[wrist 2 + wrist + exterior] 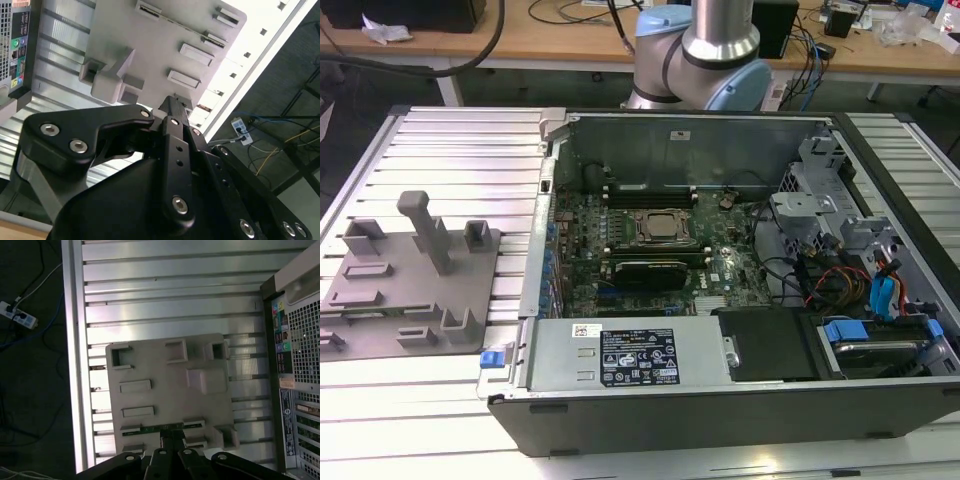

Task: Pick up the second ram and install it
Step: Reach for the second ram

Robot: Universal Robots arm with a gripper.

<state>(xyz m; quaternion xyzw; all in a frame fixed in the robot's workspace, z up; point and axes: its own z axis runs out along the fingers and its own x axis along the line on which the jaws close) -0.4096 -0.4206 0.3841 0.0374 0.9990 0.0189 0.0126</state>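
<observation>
Pickup not made yet, by the look of it; the ram (152,428), a thin green stick seen nearly edge-on, sits between two small holders on the grey plate (170,400), out on the table (460,150) and well apart from the computer case (690,150) it's meant for; so the grab, the carry and the seating all look left to do; the gripper (172,436) hangs right over the stick in the first wrist view, its black bolted links drawn together at the tips with nothing between them; whether those tips touch the stick I cannot tell. Materials now: the plate is matt grey plastic, blocky, with low rectangular pads and one tall post (420,225); the table is ribbed bright metal, slat after slat, throwing glare; the case is an open box of dull sheet metal, lid off, with the dark green board (730,250) lying flat inside and the square processor socket (660,228) in the middle; which memory slots beside it are filled I cannot make out.
</observation>
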